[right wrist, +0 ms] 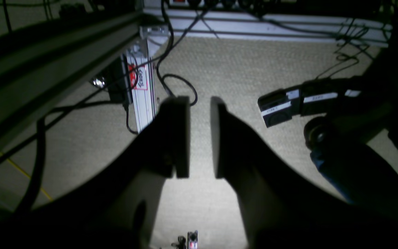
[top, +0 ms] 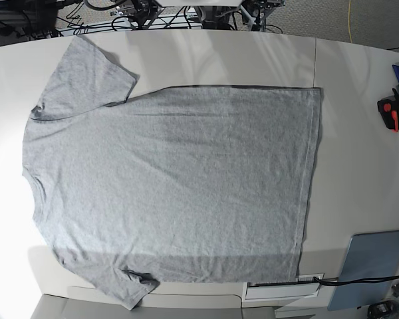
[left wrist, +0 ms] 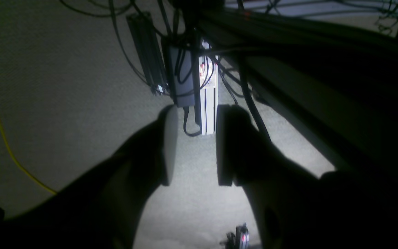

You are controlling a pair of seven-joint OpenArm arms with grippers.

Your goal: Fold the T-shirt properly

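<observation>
The heather-grey T-shirt (top: pixel 173 186) lies spread flat on the white table (top: pixel 359 166), plain side up. Its neck is at the left, its hem at the right, and one sleeve points to the far edge, the other to the near edge. Neither arm shows in the base view. In the left wrist view my left gripper (left wrist: pixel 195 148) hangs over carpet floor, fingers apart with nothing between them. My right gripper (right wrist: pixel 200 138) also faces the carpet, with a narrower gap between its fingers and nothing in it. Neither wrist view shows the T-shirt.
A blue, black and orange clamp (top: pixel 396 103) lies at the table's right edge. A grey-blue panel (top: pixel 371 266) and a white box (top: pixel 282 289) sit at the near right. Aluminium frame legs (left wrist: pixel 208 103) and cables (right wrist: pixel 171 79) hang under the table.
</observation>
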